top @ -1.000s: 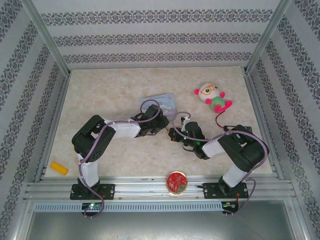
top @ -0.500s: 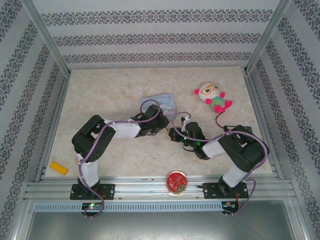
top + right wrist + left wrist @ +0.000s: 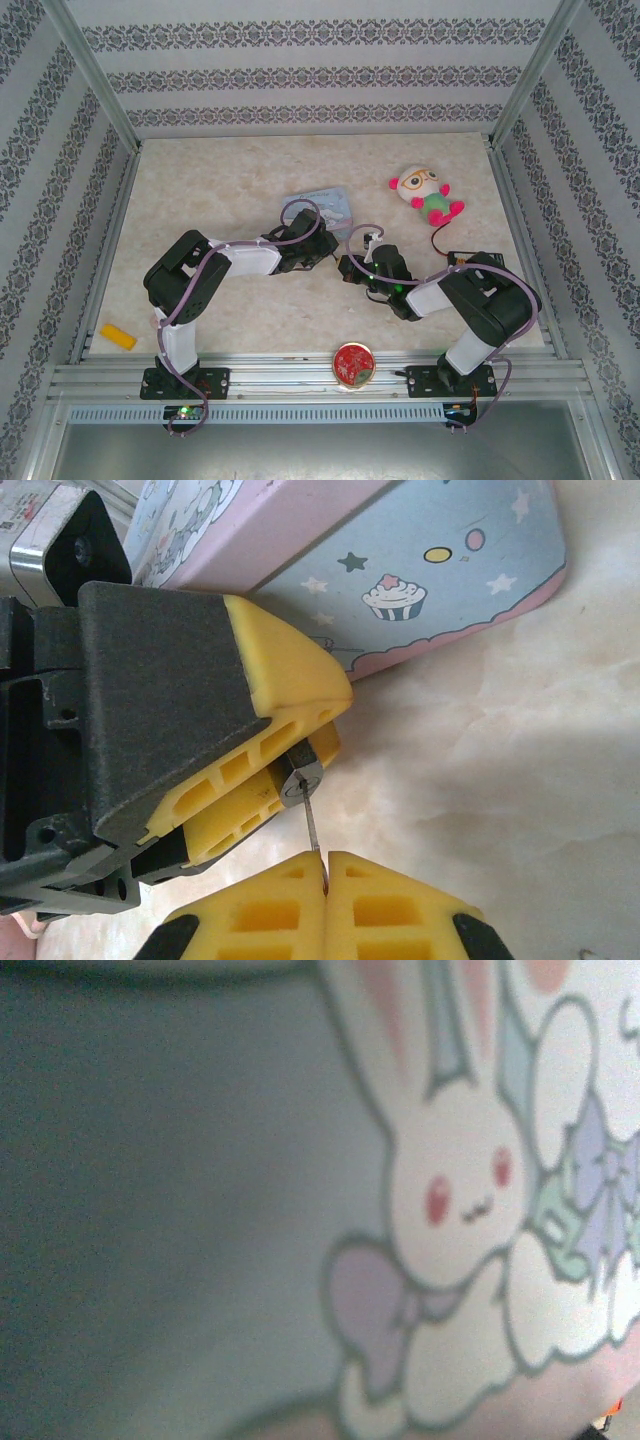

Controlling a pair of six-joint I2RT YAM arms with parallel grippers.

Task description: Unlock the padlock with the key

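Over marbled tabletop [image 3: 520, 740], right claw [image 3: 325, 865] pinches key [image 3: 311, 825] touching padlock [image 3: 301, 778] clamped in left claw [image 3: 328, 723].

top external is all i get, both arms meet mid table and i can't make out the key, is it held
observer: yes, the right wrist view shows the right fingers shut on the key, a thin blade.
operator: where does it point
observer: its far end meets the keyhole face of the padlock; how deep it sits I can't tell.
operator: what holds the padlock
observer: the left fingers pinch it.
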